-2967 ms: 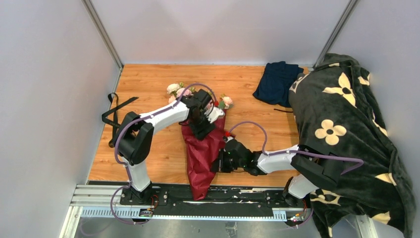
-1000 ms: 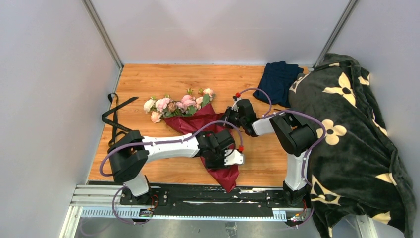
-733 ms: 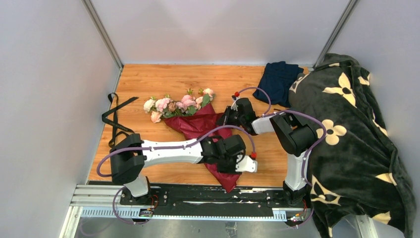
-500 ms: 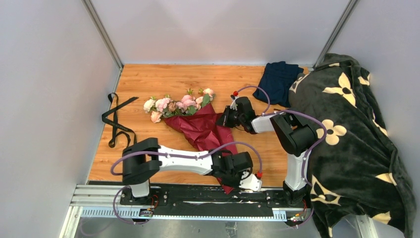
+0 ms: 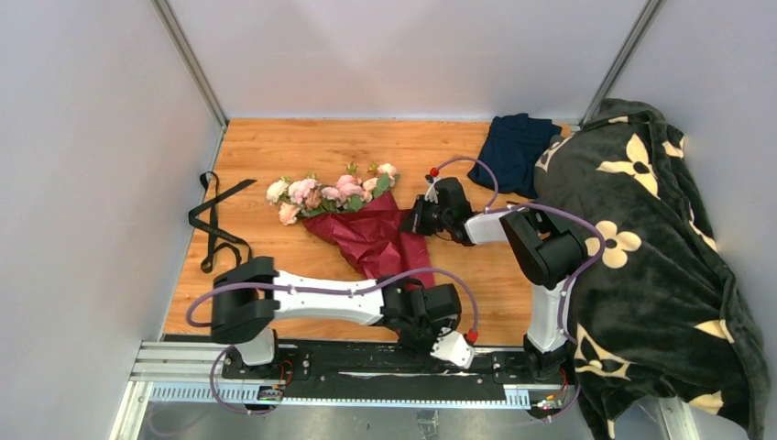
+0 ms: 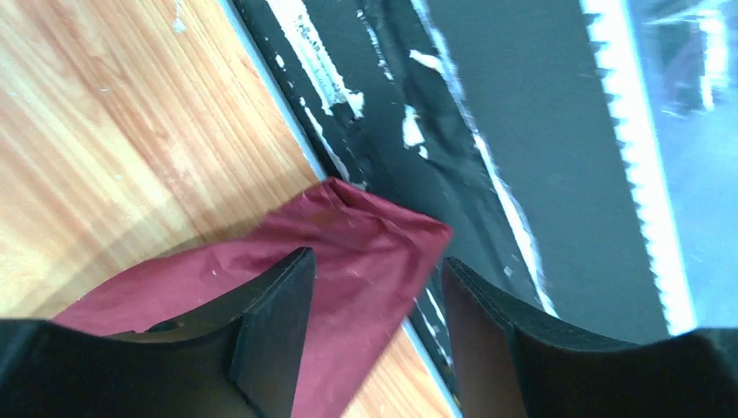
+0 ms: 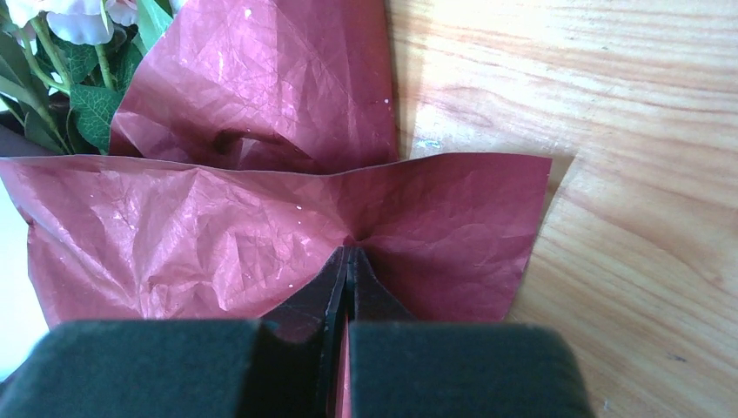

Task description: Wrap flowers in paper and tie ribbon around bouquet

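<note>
the paper (image 5: 376, 240) lies on the table (image 5: 293, 147) as a loose, crinkled cone, wide at its far end and tapering to a narrow tip at its near end. the flowers (image 5: 332, 192) spill out of the paper's wide end. their blooms and leaves are bare and their stems are hidden under the sheet. in the right wrist view the paper shows as two overlapping flaps with a dark hollow between them. to me the wrap looks begun but slack, not closed round the stems.

the right gripper (image 7: 348, 261) is clenched on the edge of one flap, on the right arm's side of the paper, and the sheet puckers at the pinch. the left gripper (image 6: 374, 266) is at the paper's near tip, which overhangs the table edge onto the black rail (image 6: 487, 104). its fingers (image 6: 270, 313) stand apart on either side of the tip, released and grasping nothing.

the ribbon (image 5: 213, 225) lies in loose loops well apart from the paper, on the left arm's side, with neither gripper near it. on the paper's other side, well apart, are a folded navy cloth (image 5: 513, 147) and a dark blanket (image 5: 641, 229).

my reading is that the wrapping is about midway. what is left is to tighten the cone and do all of the tying.
</note>
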You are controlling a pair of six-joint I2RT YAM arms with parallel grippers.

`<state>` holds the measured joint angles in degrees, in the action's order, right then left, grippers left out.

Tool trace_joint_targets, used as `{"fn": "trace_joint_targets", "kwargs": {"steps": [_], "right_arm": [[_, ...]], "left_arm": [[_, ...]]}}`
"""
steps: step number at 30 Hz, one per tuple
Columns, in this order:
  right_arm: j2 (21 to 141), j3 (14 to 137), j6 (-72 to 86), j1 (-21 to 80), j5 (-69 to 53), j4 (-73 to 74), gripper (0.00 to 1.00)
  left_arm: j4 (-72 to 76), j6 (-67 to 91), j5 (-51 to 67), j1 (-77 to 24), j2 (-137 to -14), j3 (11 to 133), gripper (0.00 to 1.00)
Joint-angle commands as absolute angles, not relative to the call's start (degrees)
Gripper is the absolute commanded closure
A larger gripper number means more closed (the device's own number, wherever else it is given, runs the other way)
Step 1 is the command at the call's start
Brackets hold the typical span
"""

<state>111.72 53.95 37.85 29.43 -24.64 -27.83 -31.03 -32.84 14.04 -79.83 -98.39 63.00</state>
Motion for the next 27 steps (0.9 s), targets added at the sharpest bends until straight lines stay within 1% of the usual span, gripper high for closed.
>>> {"fn": "trace_joint_targets", "kwargs": {"steps": [1,3,5,9,10,13,15,17,20,27], "right_arm": [[114.3,53.2,34.6,29.6,-21.7,-17.8,1.0],[114.0,53.4,34.2,30.0,-21.5,-17.1,1.0],[113.8,53.7,33.8,30.5,-21.2,-16.1,1.0],[112.9,53.5,33.7,31.3,-20.6,-15.8,1.0],[112.5,53.4,33.8,31.6,-20.4,-15.8,1.0],[111.8,53.3,34.2,32.3,-19.8,-15.5,1.0],[111.4,53.0,34.6,32.7,-19.6,-15.7,1.0],[111.2,52.8,34.9,33.4,-19.6,-15.9,1.0],[111.2,52.7,35.3,34.2,-19.2,-16.0,1.0],[107.4,49.6,36.3,35.8,-15.6,-17.1,1.0]], "left_arm": [[-44.1,-35.7,21.4,-76.7,-90.2,68.2,0.37],[-46.7,-35.9,23.2,-70.0,-88.3,67.7,0.37],[-47.1,-35.6,21.7,-62.0,-86.0,65.9,0.38],[-47.1,-35.6,18.9,-42.8,-82.5,63.3,0.42],[-46.3,-35.8,17.0,-36.9,-82.4,62.7,0.44],[-43.4,-37.4,14.1,-25.2,-84.1,61.6,0.55],[-40.5,-38.5,13.7,-19.3,-85.9,61.2,0.58],[-37.9,-39.4,11.5,-16.0,-88.7,61.3,0.58],[-34.1,-39.1,9.4,-15.1,-93.9,62.4,0.57],[-25.8,-32.6,4.9,-14.4,-104.6,72.5,0.54]]}}
